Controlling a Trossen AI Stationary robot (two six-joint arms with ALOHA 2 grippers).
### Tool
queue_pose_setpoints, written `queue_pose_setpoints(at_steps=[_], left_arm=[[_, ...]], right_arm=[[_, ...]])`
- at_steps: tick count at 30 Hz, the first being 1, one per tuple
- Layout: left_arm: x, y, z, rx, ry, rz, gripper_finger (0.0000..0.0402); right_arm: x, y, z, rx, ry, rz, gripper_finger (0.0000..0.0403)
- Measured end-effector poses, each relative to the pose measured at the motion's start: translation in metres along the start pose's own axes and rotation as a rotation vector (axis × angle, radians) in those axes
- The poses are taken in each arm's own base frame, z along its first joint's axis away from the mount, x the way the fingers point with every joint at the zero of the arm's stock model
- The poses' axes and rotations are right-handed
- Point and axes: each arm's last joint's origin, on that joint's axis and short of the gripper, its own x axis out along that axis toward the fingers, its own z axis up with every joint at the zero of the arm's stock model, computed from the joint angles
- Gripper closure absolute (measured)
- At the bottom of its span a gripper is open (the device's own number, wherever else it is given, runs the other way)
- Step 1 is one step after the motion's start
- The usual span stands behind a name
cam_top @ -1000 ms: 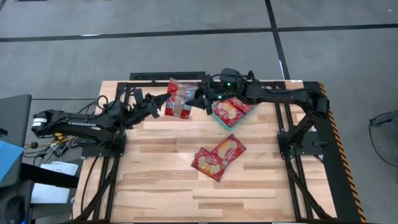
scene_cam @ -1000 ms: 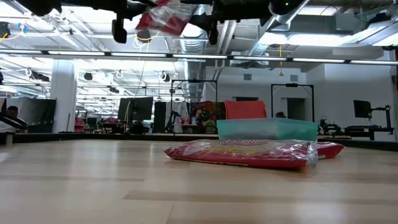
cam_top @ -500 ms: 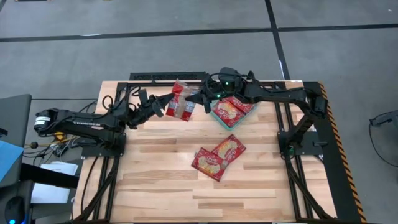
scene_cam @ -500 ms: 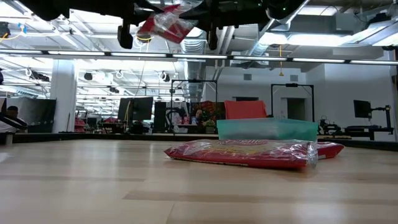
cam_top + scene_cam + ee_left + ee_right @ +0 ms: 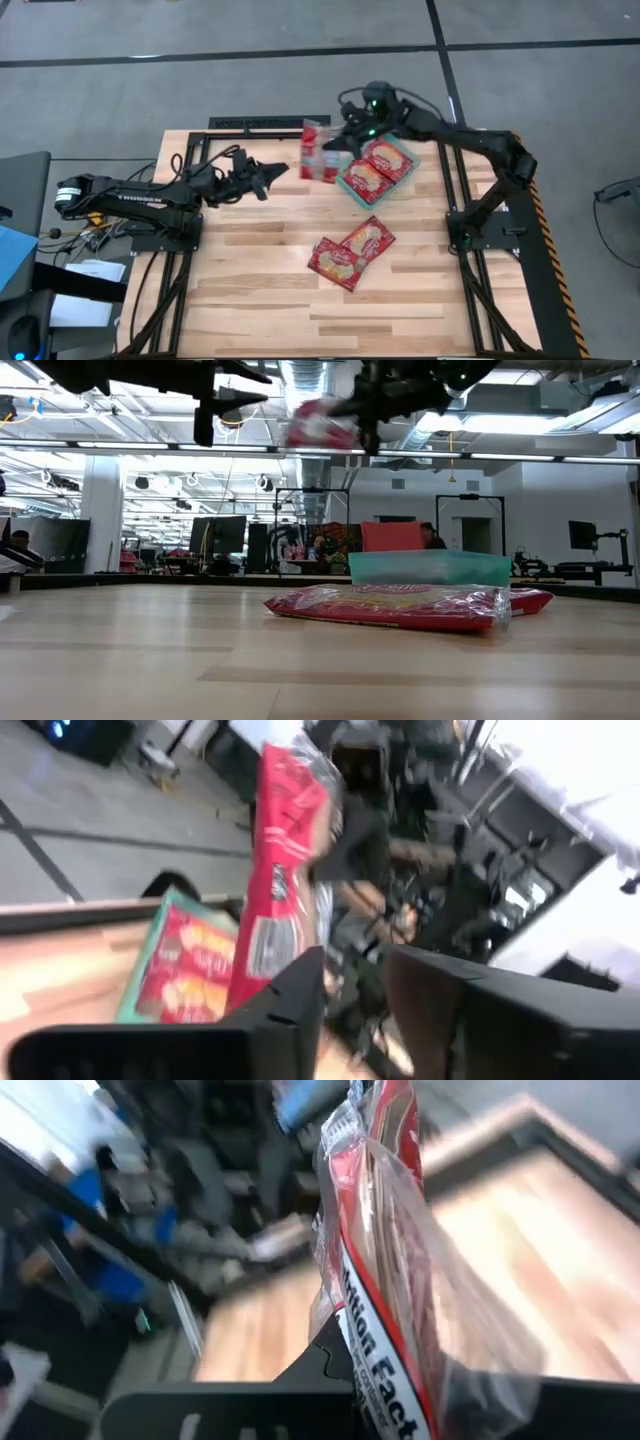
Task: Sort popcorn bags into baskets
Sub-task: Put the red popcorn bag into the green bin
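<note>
A red popcorn bag (image 5: 319,164) is held in the air by the right gripper (image 5: 338,146), above the far part of the table (image 5: 260,270) and just to the left of the teal basket (image 5: 404,150). The bag is gripped by one edge and hangs roughly upright; in the right wrist view its crinkled clear seam and red face (image 5: 385,1280) are seen pinched between the fingers, which are closed tight on it. In the low view the same bag (image 5: 320,426) is seen blurred, high over the table beneath the dark arm.

The left gripper (image 5: 275,172) is stretched out toward the bag but is kept apart from it, with nothing held. Its fingers (image 5: 290,1005) are seen spread apart in the left wrist view, the hanging bag (image 5: 285,870) lying beyond the gap between them.

Two bags (image 5: 377,166) are lying side by side in the basket, their printed panels facing up. Two further bags (image 5: 350,251) are lying on the table nearer the middle, one overlapping the other, well apart from both grippers. In the low view these loose bags (image 5: 400,608) are seen flat on the wood in front of the basket's wall (image 5: 430,568).
</note>
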Motion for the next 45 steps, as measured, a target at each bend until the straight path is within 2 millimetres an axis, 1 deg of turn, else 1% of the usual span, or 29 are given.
queue_pose_setpoints(at_steps=[2,5,10,15,17,20,26,30,32,38,45], left_arm=[[0.000,0.002,-0.004,-0.008,0.046,0.010,0.0274],[-0.001,0.007,-0.010,-0.027,0.119,0.051,0.0249],[-0.002,0.013,-0.016,-0.055,0.176,0.118,0.0232],[-0.002,0.014,-0.017,-0.054,0.178,0.129,0.0231],[-0.002,0.014,-0.017,-0.053,0.178,0.132,0.0230],[-0.002,0.014,-0.017,-0.052,0.180,0.134,0.0230],[-0.003,0.015,-0.018,-0.050,0.185,0.139,0.0230],[-0.003,0.015,-0.018,-0.048,0.190,0.144,0.0230],[-0.003,0.016,-0.018,-0.045,0.195,0.148,0.0230],[-0.003,0.018,-0.019,-0.036,0.196,0.177,0.0229],[-0.004,0.020,-0.021,-0.020,0.208,0.213,0.0214]], right_arm=[[-0.018,-0.012,-0.001,-0.017,0.086,-0.062,0.0386],[-0.043,-0.030,-0.010,-0.043,0.197,-0.130,0.0386],[-0.078,-0.053,-0.024,-0.028,0.304,-0.167,0.0386],[-0.087,-0.072,-0.041,0.000,0.416,-0.148,0.0386],[-0.084,-0.077,-0.046,0.002,0.448,-0.115,0.0386],[-0.075,-0.089,-0.060,0.054,0.530,-0.079,0.0386],[-0.053,-0.107,-0.079,0.096,0.638,-0.037,0.0386],[-0.043,-0.115,-0.086,0.110,0.671,-0.027,0.0386],[-0.037,-0.117,-0.088,0.102,0.699,-0.033,0.0378],[-0.023,-0.119,-0.087,0.050,0.774,-0.083,0.0320],[-0.009,-0.109,-0.074,-0.091,0.832,-0.190,0.0218]])
